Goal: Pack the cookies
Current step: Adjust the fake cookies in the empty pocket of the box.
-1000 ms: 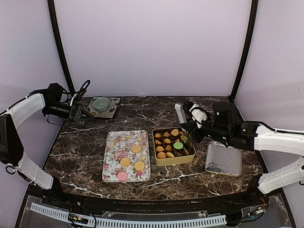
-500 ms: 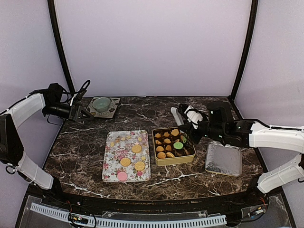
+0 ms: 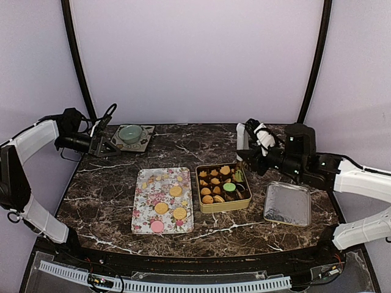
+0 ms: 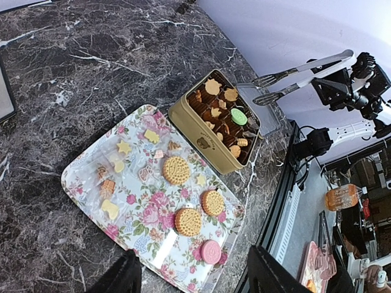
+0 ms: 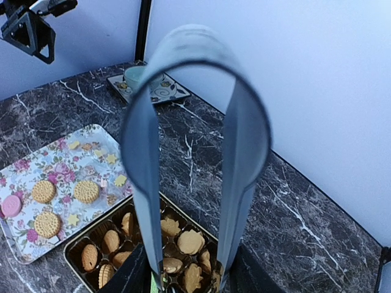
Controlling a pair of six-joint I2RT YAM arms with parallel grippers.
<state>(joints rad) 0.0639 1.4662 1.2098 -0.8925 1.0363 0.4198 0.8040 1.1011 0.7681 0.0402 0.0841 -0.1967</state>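
Three golden round cookies (image 3: 175, 191) and a pink one (image 3: 157, 226) lie on the flower-patterned tray (image 3: 142, 213). They show in the left wrist view (image 4: 176, 170) and the right wrist view (image 5: 86, 191) too. The gold tin (image 3: 221, 207) holds several biscuits in brown cups and a green cookie (image 3: 229, 187). My right gripper (image 3: 252, 155) (image 5: 188, 271) is shut on metal tongs (image 5: 142, 159). The tong tips hang apart, with nothing seen between them, over the tin's far right corner. My left gripper (image 3: 101, 145) (image 4: 198, 278) is open and empty at the far left.
The tin's silver lid (image 3: 287, 204) lies right of the tin. A green cup (image 3: 131, 133) on a patterned coaster stands at the back left, beside my left gripper. Black frame posts rise at both back corners.
My right arm has drawn back to the right and lifted, swinging the tongs more upright above the tin's right end. The left arm has not moved.
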